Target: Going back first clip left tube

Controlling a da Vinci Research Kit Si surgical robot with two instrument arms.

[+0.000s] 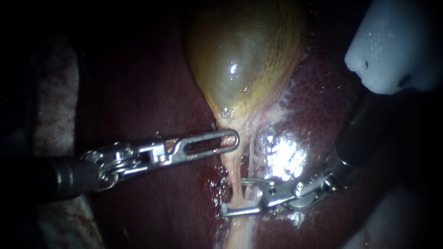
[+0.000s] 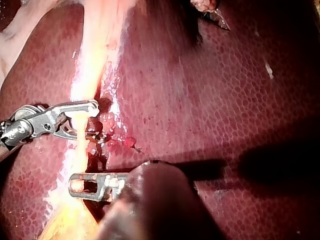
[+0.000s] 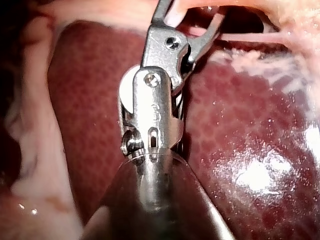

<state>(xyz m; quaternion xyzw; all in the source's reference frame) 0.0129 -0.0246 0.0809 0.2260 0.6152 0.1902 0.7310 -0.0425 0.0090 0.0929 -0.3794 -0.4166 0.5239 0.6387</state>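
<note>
The yellow-green gallbladder (image 1: 244, 60) narrows downward into a pale tube (image 1: 233, 173) lying on the dark red liver (image 1: 147, 92). My right instrument (image 1: 233, 197) comes in from the right. Its jaws stand open with a gap, one on each side of this tube, which also shows between them in the left wrist view, where the right instrument (image 2: 86, 120) sits ahead of my own. My left instrument (image 1: 232, 138) has its windowed jaws together on the gallbladder's neck, higher up than the right jaws. I cannot make out a clip on the tube.
A thinner pale strand (image 1: 252, 157) runs just right of the tube. Wet, shiny liver (image 1: 281, 157) lies beside it. A white rounded object (image 1: 392, 46) fills the upper right corner. Pale tissue (image 1: 50, 106) borders the far left.
</note>
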